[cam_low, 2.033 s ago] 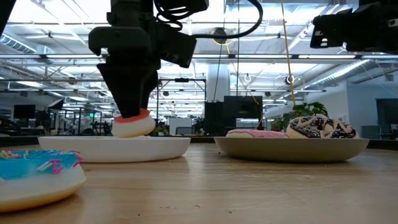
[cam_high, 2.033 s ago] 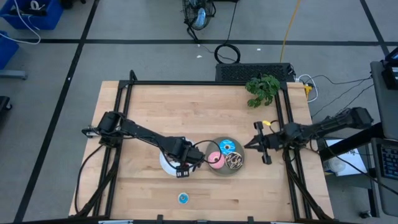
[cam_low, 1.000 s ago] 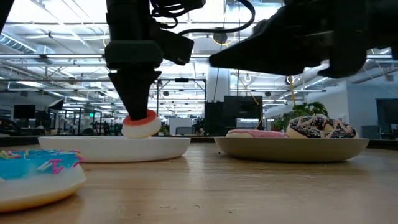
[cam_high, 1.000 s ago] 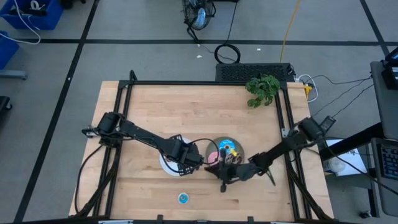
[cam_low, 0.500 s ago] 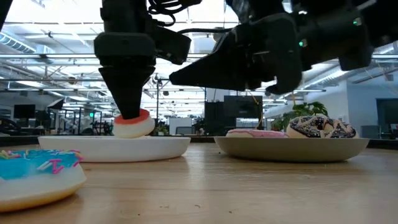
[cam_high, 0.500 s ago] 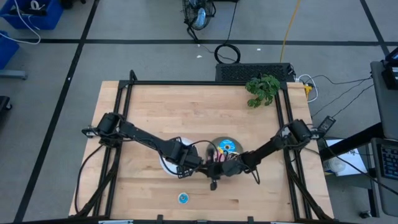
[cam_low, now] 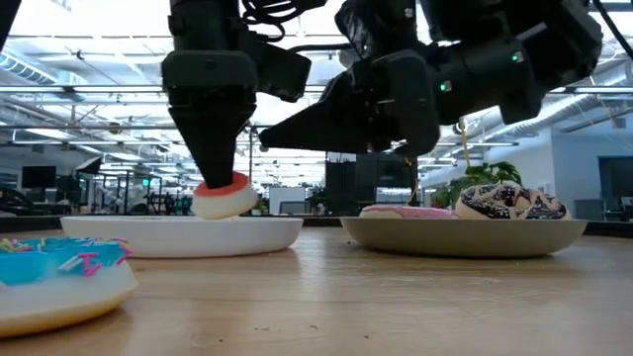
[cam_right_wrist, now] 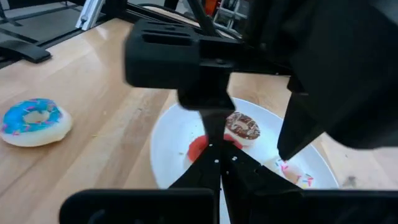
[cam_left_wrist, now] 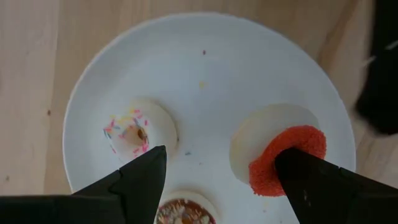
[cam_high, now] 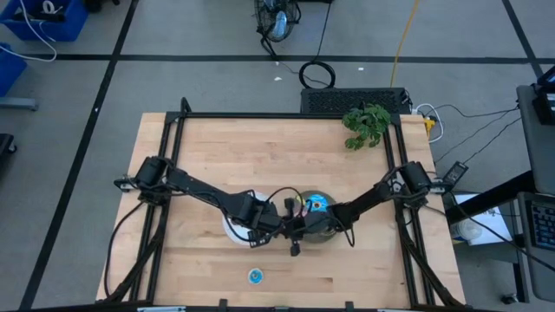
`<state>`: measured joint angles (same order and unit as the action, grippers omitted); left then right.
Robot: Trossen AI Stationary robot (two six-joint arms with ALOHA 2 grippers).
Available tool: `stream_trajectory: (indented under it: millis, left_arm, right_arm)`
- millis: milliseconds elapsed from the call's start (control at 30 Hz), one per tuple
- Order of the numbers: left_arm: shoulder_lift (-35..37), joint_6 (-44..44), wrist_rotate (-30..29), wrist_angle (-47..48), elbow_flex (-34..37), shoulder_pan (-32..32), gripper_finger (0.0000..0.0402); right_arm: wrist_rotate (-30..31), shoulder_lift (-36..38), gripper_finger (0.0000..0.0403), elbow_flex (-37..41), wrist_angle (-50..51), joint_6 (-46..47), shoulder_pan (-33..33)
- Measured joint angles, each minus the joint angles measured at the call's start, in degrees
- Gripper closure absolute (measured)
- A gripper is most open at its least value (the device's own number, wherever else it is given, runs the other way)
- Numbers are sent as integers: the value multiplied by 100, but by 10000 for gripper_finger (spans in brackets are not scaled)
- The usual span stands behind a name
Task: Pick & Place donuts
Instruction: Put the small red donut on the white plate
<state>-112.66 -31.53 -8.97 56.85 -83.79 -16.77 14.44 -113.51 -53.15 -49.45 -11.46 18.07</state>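
A tiny red donut (cam_left_wrist: 283,155) hangs tilted just above the white plate (cam_left_wrist: 205,74), which holds a tiny white-pink donut (cam_left_wrist: 132,130) and a tiny brown donut (cam_left_wrist: 183,213). My left gripper (cam_left_wrist: 221,152) is open above this plate, pointing down, with the red donut (cam_low: 226,196) at one fingertip. My right gripper (cam_low: 262,138) is shut and empty, reaching level over the white plate (cam_high: 230,227) next to my left gripper (cam_high: 260,230). A tiny blue donut (cam_high: 255,276) lies on the table near the front edge. The pink (cam_low: 407,211), brown-sprinkled (cam_low: 509,201) and larger blue (cam_high: 317,204) donuts lie on the grey plate (cam_low: 465,237). My left gripper has one fingertip stuck in the red donut's hole; the other finger stands clear. The fingers come from above, pointing down. The donut hangs tilted from the fingertip, lifted just above the white plate.
My right arm (cam_high: 364,204) stretches across the grey plate from the table's right edge and hides much of it. A green plant (cam_high: 366,124) stands at the far right corner. Bare wood lies at the far half and along the front edge.
My right gripper has gone farther toward the table's left, across the grey plate, and now stands beside my left gripper over the white plate. My left gripper has shifted slightly back and forth, and the red donut has moved with it above the plate.
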Motion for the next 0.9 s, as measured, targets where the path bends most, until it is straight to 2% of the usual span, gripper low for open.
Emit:
stream_trajectory:
  millis: [100, 400, 600, 900]
  left_arm:
    - [0, 199, 53, -12, -44, 77, 103]
    - [-2, 537, 208, 42, -532, 177, 103]
    - [-2, 457, 202, 51, -539, 177, 103]
    - [-2, 387, -198, 17, -442, 172, 103]
  right_arm:
    - [-267, 0, 403, 0, 1, 41, -87]
    - [-260, 4, 403, 0, 179, 20, -162]
    - [-263, 4, 403, 2, 225, -5, -162]
    - [-401, 4, 403, 7, 327, 14, -164]
